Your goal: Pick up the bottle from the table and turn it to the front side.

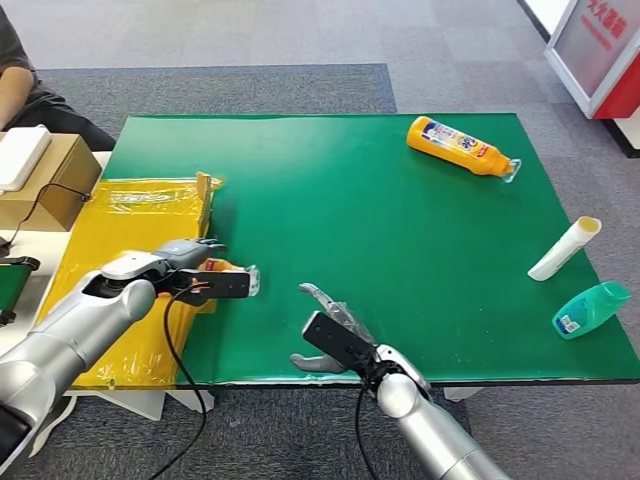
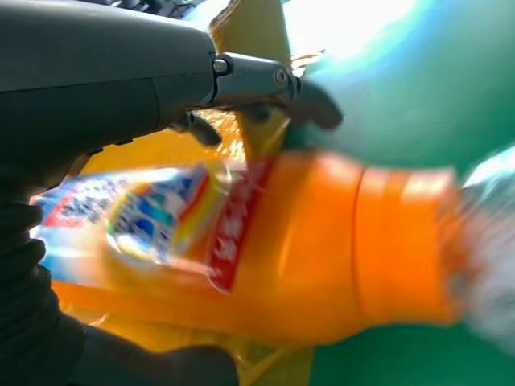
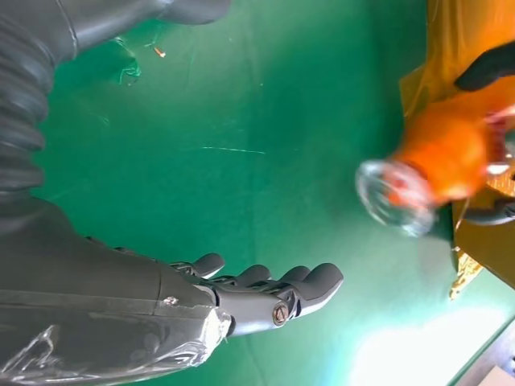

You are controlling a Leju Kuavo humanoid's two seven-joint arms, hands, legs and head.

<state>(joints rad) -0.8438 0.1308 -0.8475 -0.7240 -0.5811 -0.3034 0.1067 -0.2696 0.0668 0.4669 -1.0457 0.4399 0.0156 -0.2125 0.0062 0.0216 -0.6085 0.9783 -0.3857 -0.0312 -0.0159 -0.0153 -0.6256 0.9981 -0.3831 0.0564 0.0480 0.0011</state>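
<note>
My left hand (image 1: 198,268) is open around an orange bottle (image 1: 226,268) with a clear cap, lying sideways above the green table's (image 1: 362,230) left edge. In the left wrist view the bottle (image 2: 291,257) shows its printed label, with my fingers (image 2: 267,84) open around it. My right hand (image 1: 332,332) is open near the table's front edge, its fingers spread, holding nothing. In the right wrist view the bottle (image 3: 437,161) shows cap-first beyond my right fingers (image 3: 286,289). A second orange bottle (image 1: 460,146) lies on its side at the far right of the table.
A yellow plastic-lined box (image 1: 136,260) stands at the table's left. A white tube (image 1: 564,247) and a teal bottle (image 1: 590,308) lie at the right edge. A person (image 1: 23,85) sits at the far left beside a cardboard box (image 1: 53,175).
</note>
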